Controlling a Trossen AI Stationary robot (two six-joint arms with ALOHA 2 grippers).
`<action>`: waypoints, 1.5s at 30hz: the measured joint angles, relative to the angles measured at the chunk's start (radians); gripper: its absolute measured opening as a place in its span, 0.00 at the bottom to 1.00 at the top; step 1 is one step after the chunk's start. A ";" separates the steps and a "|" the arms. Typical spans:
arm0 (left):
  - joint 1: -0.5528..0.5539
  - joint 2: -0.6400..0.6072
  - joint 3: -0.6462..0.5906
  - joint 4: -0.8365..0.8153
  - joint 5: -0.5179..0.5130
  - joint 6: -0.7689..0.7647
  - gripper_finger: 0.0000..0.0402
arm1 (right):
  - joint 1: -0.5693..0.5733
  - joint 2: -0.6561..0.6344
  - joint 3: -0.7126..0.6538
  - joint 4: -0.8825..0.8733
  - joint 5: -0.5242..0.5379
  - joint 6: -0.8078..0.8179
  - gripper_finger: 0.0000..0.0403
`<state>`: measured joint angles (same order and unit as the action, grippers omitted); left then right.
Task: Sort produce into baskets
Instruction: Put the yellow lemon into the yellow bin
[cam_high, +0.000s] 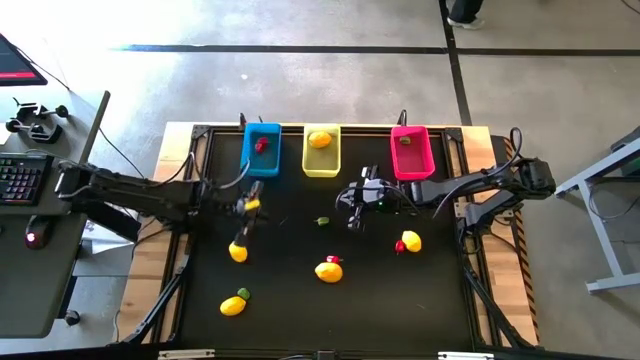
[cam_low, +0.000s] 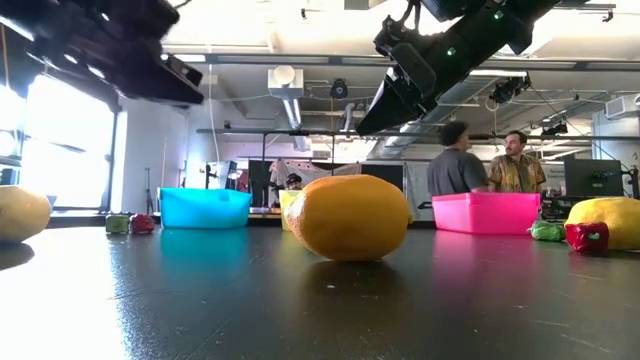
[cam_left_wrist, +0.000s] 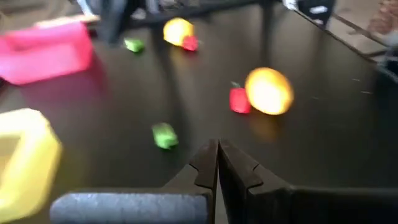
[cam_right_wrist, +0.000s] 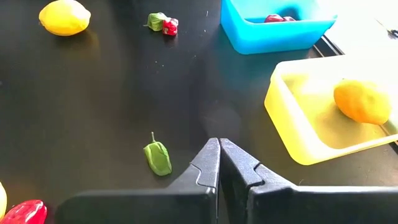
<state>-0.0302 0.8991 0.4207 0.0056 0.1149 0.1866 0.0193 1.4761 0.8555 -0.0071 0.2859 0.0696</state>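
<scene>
High view: we see one red piece (cam_high: 262, 145) in the blue basket (cam_high: 261, 165), one lemon (cam_high: 319, 139) in the yellow basket (cam_high: 321, 166) beside it; magenta basket (cam_high: 411, 163) beyond holds a green piece. Eight-odd pieces (cam_high: 329, 271) remain on the mat. Left gripper (cam_high: 241, 234) and right gripper (cam_high: 354, 216) hover there, fingers pressed together, empty.

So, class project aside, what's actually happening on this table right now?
Two robot arms are sorting toy produce into three baskets. The blue basket holds a red piece, the yellow basket a lemon, and the pink basket a small green bit. Both the left gripper and right gripper hover shut and empty over the mat. A green piece lies between them; several lemons and red pieces are unsorted.
</scene>
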 joint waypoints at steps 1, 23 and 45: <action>-0.030 -0.003 0.020 -0.049 -0.026 -0.031 0.00 | 0.000 0.000 0.000 0.000 0.000 0.000 0.00; -0.361 0.223 0.391 -0.927 -0.187 -0.149 0.09 | -0.005 0.009 0.000 0.016 0.000 -0.010 0.00; -0.458 0.594 0.498 -1.091 -0.252 -0.044 0.67 | -0.033 0.017 0.000 -0.005 -0.005 0.000 0.00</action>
<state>-0.4877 1.4933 0.9188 -1.0856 -0.1371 0.1428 -0.0135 1.4933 0.8555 -0.0116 0.2808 0.0696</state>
